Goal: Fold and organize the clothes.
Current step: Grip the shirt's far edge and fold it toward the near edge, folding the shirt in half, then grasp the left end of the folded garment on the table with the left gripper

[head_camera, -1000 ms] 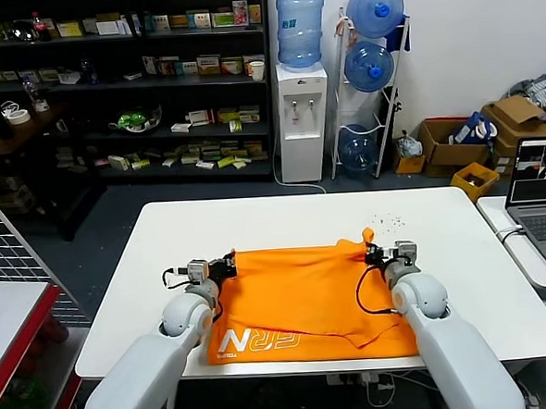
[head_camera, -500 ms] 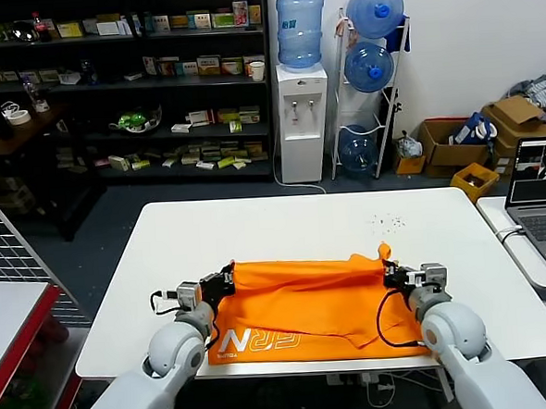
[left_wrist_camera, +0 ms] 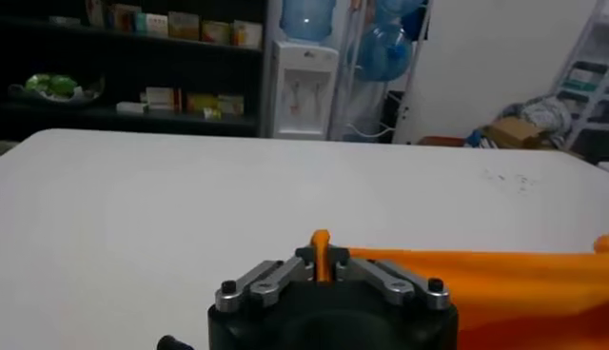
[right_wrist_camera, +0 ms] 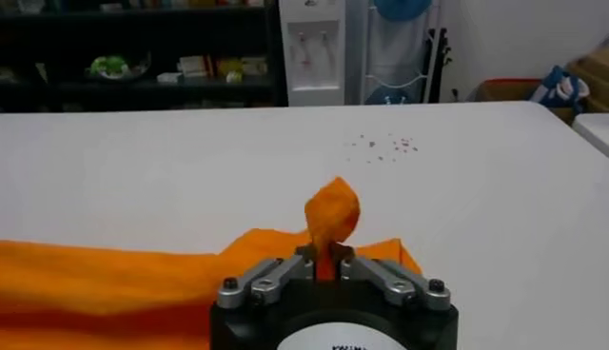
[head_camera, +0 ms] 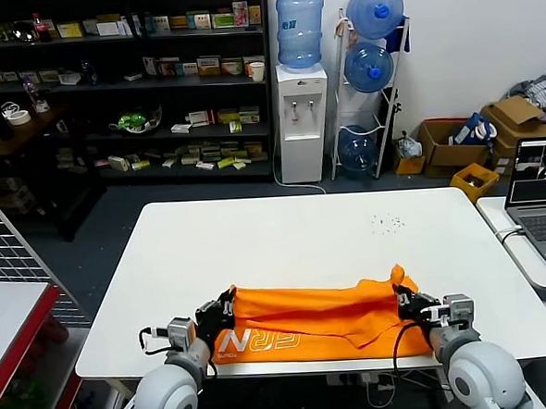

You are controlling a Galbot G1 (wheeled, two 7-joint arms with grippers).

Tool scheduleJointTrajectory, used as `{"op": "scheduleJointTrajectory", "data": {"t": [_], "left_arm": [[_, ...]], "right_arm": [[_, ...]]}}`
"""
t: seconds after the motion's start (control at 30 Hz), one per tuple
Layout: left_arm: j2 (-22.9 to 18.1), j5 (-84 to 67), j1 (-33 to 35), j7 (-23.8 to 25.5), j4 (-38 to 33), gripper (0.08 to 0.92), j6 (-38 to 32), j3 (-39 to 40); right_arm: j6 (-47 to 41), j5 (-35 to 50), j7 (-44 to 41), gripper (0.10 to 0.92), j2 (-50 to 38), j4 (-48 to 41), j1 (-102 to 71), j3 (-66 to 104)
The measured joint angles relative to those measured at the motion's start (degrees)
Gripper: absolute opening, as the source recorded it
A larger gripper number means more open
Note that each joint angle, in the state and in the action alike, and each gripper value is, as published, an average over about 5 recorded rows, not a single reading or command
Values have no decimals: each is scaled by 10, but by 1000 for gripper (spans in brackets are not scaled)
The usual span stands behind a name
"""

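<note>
Both arms reach low over the desk's (head_camera: 283, 224) near edge. The left gripper (head_camera: 222, 311) and right gripper (head_camera: 405, 302) each pinch a corner of the orange T-shirt (head_camera: 317, 315).

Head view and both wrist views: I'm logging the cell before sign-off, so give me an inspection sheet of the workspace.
Surface: white table, faint specks near the far right.
Job's things: orange T-shirt folded into a band along the near edge, white lettering facing up.
Clutter: nothing seen on the table.
Grippers: left gripper at the band's left end, right gripper at its right end; jaws shut on cloth.
Cables: black leads looped at both wrists.
Surroundings: water dispenser, shelves, laptop, cardboard boxes.
</note>
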Motion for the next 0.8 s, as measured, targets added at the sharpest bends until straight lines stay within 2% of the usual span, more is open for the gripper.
{"op": "scheduleJointTrajectory", "data": {"t": [0.27, 0.57, 0.67, 0.8], "left_arm": [[-6, 14, 52, -3, -21, 478, -4, -17], [-28, 45, 88, 11, -12, 745, -29, -37], [-37, 54, 90, 16, -1, 804, -38, -42], [-46, 60, 89, 22, 19, 821, -48, -46]], "right_arm": [[-2, 1, 1, 502, 0, 27, -38, 22], [2, -3, -2, 758, 9, 40, -67, 40], [2, -5, -2, 809, 14, 43, -71, 42], [2, -7, -2, 822, 18, 47, -78, 46]]}}
